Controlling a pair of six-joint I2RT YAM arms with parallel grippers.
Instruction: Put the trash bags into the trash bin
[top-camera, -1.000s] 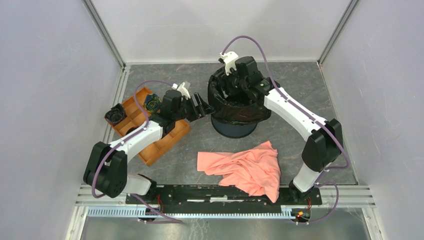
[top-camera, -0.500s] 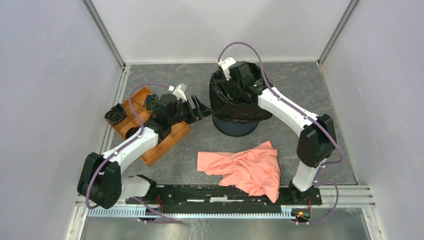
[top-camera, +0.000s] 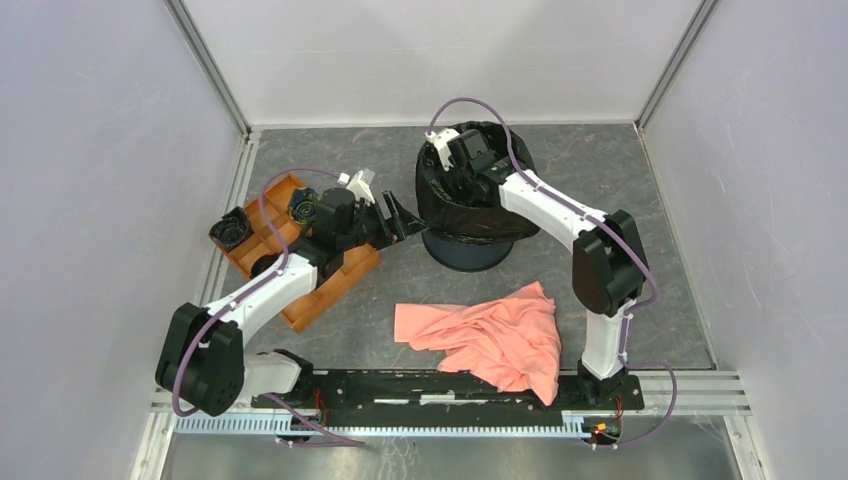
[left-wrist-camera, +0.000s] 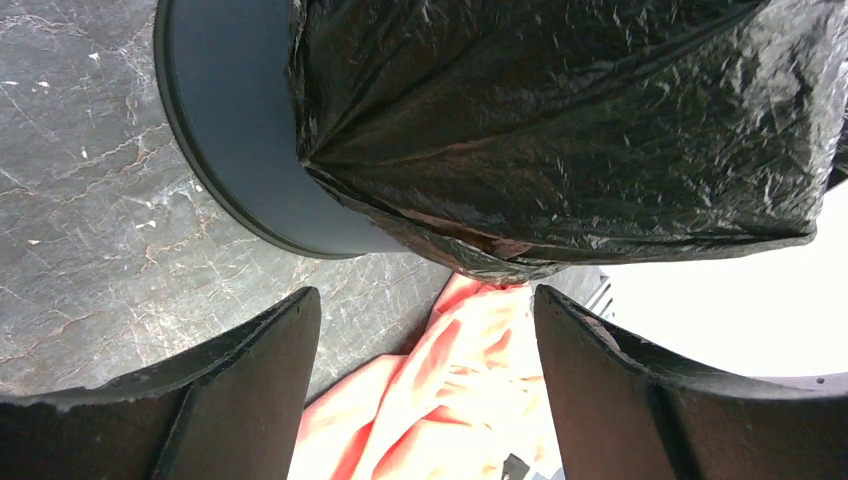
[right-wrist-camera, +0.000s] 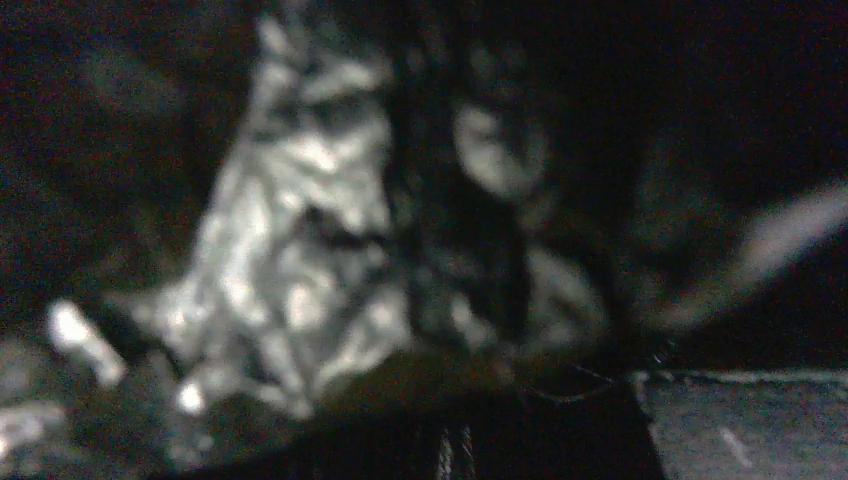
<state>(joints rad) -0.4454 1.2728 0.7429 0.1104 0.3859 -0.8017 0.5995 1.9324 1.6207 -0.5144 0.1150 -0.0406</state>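
One trash bag (top-camera: 478, 218) drapes one trash bin (top-camera: 470, 259); left tool (left-wrist-camera: 425, 310) released; right tool (top-camera: 461, 177) inside, cannot tell.

The trash bags (left-wrist-camera: 560, 130) are glossy, wrinkled plastic; trash bin (left-wrist-camera: 230, 140) matt.

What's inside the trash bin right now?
A black trash bag lines the trash bin, draped over its rim, and the right gripper reaches down inside. The bottom is hidden by arm and film; the right wrist view is too dark to tell.
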